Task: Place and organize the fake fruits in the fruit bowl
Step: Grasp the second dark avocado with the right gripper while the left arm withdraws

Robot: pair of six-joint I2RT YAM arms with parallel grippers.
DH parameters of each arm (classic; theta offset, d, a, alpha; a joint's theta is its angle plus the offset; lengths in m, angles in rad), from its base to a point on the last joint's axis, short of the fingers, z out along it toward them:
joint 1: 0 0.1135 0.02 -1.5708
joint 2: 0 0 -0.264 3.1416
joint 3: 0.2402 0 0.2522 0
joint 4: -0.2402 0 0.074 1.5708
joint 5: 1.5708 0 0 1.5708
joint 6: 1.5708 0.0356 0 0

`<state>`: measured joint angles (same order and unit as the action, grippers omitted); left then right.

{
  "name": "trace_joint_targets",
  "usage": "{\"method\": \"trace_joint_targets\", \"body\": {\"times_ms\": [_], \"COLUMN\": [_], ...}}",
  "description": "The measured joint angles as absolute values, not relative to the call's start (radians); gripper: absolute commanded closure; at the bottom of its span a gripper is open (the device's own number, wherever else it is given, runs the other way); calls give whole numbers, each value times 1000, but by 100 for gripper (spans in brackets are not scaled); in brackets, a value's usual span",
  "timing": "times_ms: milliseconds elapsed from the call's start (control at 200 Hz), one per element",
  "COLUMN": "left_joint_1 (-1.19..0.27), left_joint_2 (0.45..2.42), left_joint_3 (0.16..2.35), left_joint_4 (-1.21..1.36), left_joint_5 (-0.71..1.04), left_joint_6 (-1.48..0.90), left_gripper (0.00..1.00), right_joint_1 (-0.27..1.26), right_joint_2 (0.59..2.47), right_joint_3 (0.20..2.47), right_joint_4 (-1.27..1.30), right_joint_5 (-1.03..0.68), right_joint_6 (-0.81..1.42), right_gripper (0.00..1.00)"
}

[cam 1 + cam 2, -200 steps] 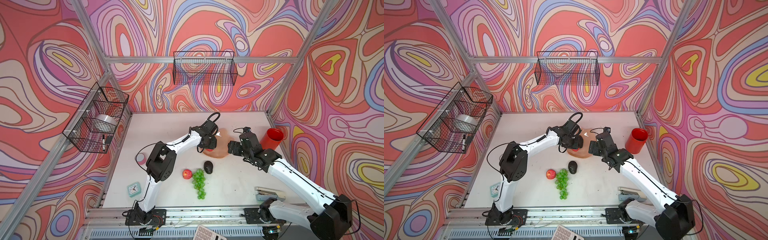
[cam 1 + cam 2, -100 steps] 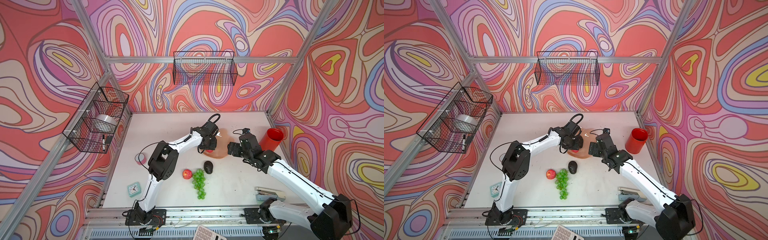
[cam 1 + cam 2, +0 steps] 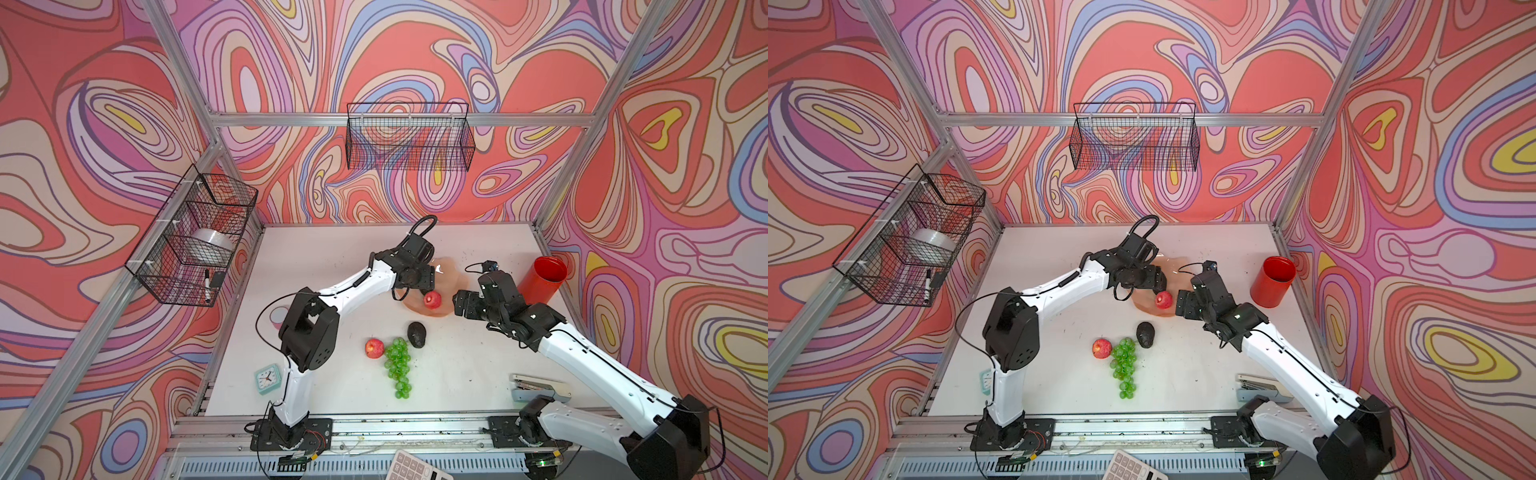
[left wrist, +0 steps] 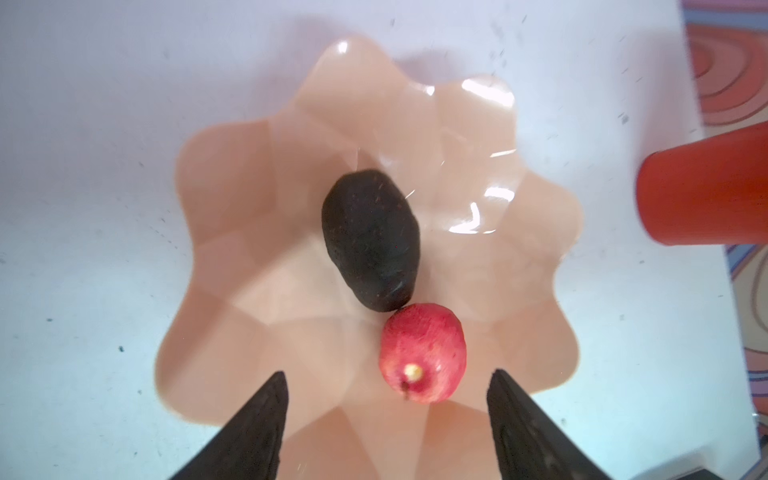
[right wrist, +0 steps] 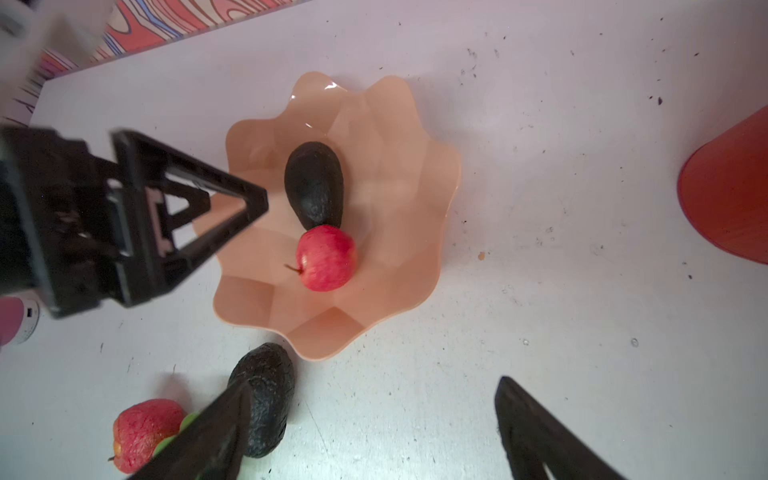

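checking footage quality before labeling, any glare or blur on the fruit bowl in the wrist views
Left wrist view: white glare patches on the fruit bowl, whole frame slightly soft, red cup blurred at the edge. Right wrist view: bowl sharper, only small glints on its rim. Both top views: even light, soft shadows.
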<state>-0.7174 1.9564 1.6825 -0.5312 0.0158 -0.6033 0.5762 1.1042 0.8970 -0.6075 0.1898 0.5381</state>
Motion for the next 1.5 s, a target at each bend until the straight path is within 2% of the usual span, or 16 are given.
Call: {"method": "trace_joint_targets", "body": {"times_ms": [125,320,621,866,1016,1177,1257,1497], "left_joint_1": [-673,-541,-384,-313,-302,-294,-293,-285], "left_joint_2": [1780,1509,1227,1159,1151,1149,1149,1133], "left_joint_3": [1551,1291,1019,934,924,919,918,896], "left_joint_4": [-458,-363,-339,-342,-344,-348,-349,-347], "left_joint_5": [-41,-174,-295,-308,-307,-305,-305,-304], "left_joint_6": [-603,-598,-603,-622,-622,-625,-625,-626], "left_gripper": [18,14,9,8,8,8,8,7], "right_joint_1": [724,896,908,908,908,908,908,908], "right_joint_2": [1153,1375,1589,1705,1720,1721,1706,1450], "right_joint_3": [897,910,980,1031,1031,1031,1020,1026], "right_joint_4": [-614,-588,-524,-479,-472,-465,-464,-624], "right_joint_5": [205,222,246,263,275,293,308,377], "right_joint_6": [590,681,743,749,753,756,766,755], "right_gripper": [6,6,9,25,33,49,53,58]}}
